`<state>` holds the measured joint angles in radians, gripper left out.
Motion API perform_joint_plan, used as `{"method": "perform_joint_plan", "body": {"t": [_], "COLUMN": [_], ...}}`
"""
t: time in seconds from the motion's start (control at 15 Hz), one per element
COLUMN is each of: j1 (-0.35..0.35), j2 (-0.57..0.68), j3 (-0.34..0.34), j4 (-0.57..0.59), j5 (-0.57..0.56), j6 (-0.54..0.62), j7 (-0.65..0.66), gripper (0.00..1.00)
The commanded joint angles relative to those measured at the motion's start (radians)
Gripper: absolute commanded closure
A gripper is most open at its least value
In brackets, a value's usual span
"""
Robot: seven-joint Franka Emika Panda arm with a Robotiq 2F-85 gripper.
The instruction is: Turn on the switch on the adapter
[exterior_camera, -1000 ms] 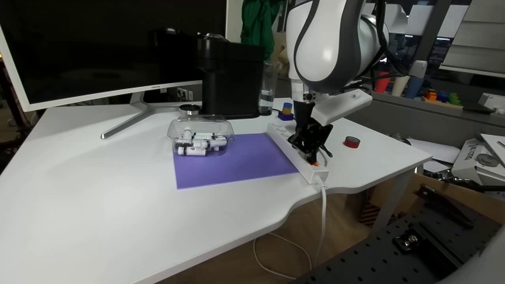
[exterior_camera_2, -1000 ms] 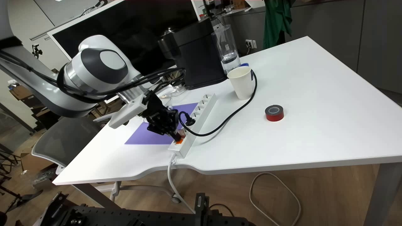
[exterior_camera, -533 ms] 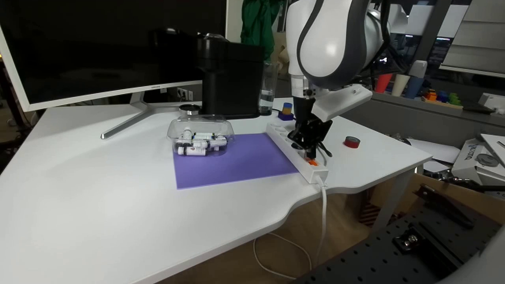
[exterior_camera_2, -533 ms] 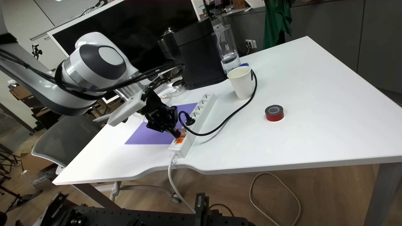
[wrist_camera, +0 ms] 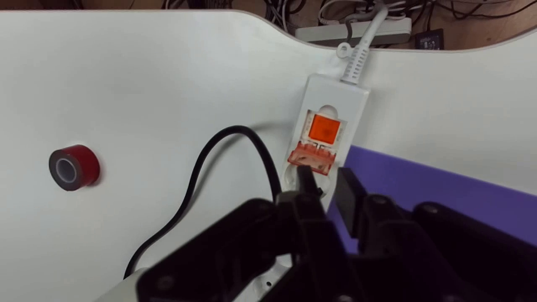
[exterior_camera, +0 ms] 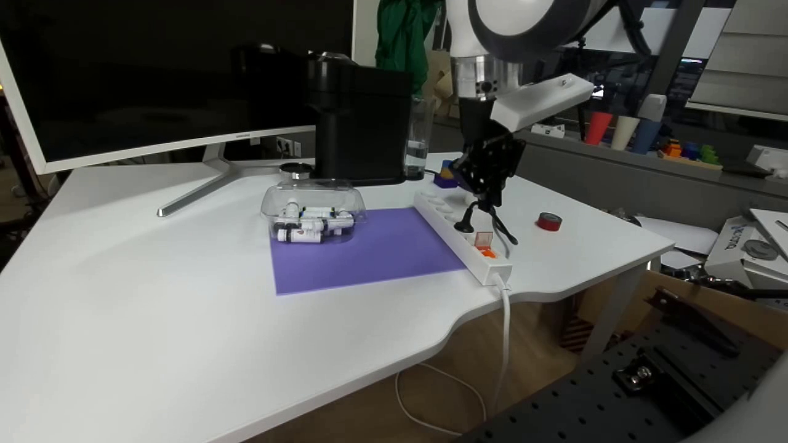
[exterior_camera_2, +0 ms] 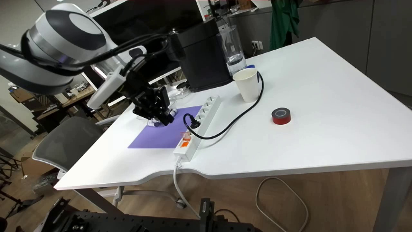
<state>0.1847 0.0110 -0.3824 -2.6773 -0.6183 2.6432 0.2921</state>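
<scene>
The adapter is a long white power strip (exterior_camera: 492,274), also in the other views (exterior_camera_2: 184,155) (wrist_camera: 339,97), lying along the purple sheet. Its bright orange switch (wrist_camera: 324,129) sits near the cord end and shows in both exterior views (exterior_camera: 488,253) (exterior_camera_2: 184,144). A clear reddish flip cover (wrist_camera: 312,157) stands raised beside the switch (exterior_camera: 484,239) (exterior_camera_2: 186,136). My gripper (wrist_camera: 325,169) is partly open and empty, with a narrow gap between its fingertips. It hangs above the strip, apart from the switch, in both exterior views (exterior_camera: 494,204) (exterior_camera_2: 168,122).
A black plug (exterior_camera_2: 194,123) with a looping black cable (exterior_camera_2: 230,125) is in the strip, near the gripper. A paper cup (exterior_camera_2: 247,85), red tape roll (exterior_camera_2: 281,116), purple sheet (exterior_camera: 369,252), clear box of small bottles (exterior_camera: 314,212) and black coffee machine (exterior_camera: 363,120) stand around.
My gripper has risen from the switch, where its fingertips were one second ago, and moved up and away from the strip. The switch and raised cover are now uncovered to view.
</scene>
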Motion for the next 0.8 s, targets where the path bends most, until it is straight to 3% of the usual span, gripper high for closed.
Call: {"method": "perform_joint_plan", "body": {"t": [0.0, 0.47, 0.73], "j1": [-0.130, -0.256, -0.315], "j2": [-0.111, -0.227, -0.239], "j3": [0.137, 0.235, 0.310], "j4": [-0.045, -0.109, -0.095], "j5": [0.102, 0.252, 0.133], "j6": [-0.088, -0.116, -0.104], "j7": [-0.049, -0.181, -0.080], "gripper": [0.46, 0.02, 0.00]}}
